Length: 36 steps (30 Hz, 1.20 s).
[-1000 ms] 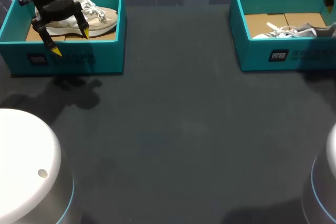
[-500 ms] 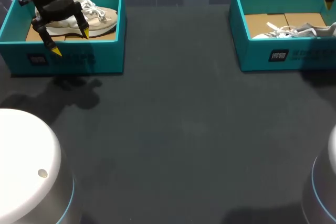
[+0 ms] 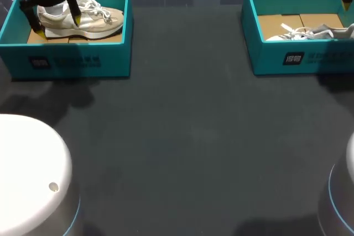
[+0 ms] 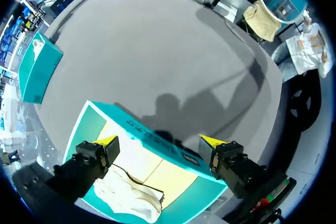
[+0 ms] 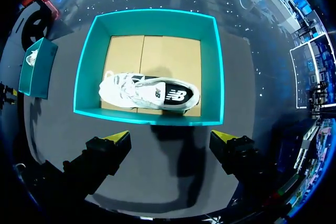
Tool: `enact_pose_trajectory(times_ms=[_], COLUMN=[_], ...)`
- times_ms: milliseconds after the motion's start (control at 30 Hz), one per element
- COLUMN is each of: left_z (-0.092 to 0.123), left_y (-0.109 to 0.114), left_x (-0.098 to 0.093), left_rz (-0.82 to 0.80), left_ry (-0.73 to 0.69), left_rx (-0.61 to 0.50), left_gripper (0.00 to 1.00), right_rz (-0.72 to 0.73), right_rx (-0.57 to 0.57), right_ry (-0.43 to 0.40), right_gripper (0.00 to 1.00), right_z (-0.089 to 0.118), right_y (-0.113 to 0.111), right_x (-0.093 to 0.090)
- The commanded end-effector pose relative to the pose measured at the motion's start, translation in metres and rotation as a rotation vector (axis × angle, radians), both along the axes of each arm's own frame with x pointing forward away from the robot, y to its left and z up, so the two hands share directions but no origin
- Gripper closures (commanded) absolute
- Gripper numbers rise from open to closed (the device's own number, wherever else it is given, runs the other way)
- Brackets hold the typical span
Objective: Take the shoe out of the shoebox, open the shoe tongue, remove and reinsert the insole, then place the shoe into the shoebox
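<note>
The left claw [image 3: 57, 21] hangs spread wide over the heel of the beige shoe [image 3: 94, 17] in the left shoebox [image 3: 72, 62]. Its fingers are well above the shoe and do not touch it, and the wrist view shows much of the pale shoe in the box below. The right claw [image 5: 170, 137], nearly cut off in the head view, is also spread wide, above the table [image 3: 188, 136] just outside the right shoebox [image 5: 211, 77], which holds a white shoe [image 5: 149, 92].

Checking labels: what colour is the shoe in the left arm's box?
The shoe is beige and cream with white laces; clearest in the head view.
</note>
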<state>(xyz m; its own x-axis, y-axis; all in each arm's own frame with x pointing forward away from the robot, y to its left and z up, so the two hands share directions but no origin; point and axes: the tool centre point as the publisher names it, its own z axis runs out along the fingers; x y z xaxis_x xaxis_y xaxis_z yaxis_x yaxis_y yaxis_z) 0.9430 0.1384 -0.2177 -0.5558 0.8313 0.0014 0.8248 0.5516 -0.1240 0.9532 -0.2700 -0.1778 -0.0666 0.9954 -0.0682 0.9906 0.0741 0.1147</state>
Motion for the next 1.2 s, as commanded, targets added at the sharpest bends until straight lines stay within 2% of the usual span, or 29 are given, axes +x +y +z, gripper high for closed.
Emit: enact_pose_trajectory(times_ms=[33, 133, 367, 433, 467, 900, 1067, 1200], left_z=[0.007, 0.011, 0.017, 0.019, 0.021, 0.021, 0.011, 0.005], left_y=[0.013, 0.029, 0.061, 0.070, 0.078, 0.078, 0.093, 0.108], left_x=[0.032, 0.057, 0.100, 0.112, 0.118, 0.118, 0.144, 0.167], left_rz=[-0.042, -0.057, -0.102, -0.171, -0.261, -0.261, -0.356, -0.367], left_ry=[0.020, -0.024, -0.041, -0.044, -0.026, -0.026, -0.063, -0.064], left_rx=[0.051, 0.070, 0.085, 0.078, 0.043, 0.043, 0.025, 0.059], left_gripper=[0.00, 0.00, 0.00, 0.00, 0.00, 0.00, 0.00, 0.00], right_rz=[0.000, 0.000, 0.000, 0.000, 0.000, 0.000, 0.000, 0.000], right_rx=[-0.001, -0.001, -0.001, -0.001, -0.001, -0.001, -0.001, -0.001], right_ry=[-0.001, -0.001, -0.001, -0.001, -0.001, -0.001, -0.001, -0.001], right_gripper=[0.00, 0.00, 0.00, 0.00, 0.00, 0.00, 0.00, 0.00], right_z=[0.000, 0.000, 0.000, 0.000, 0.000, 0.000, 0.000, 0.000], right_y=[0.000, 0.000, 0.000, 0.000, 0.000, 0.000, 0.000, 0.000], right_x=[-0.001, -0.001, -0.001, -0.001, -0.001, -0.001, -0.001, -0.001])
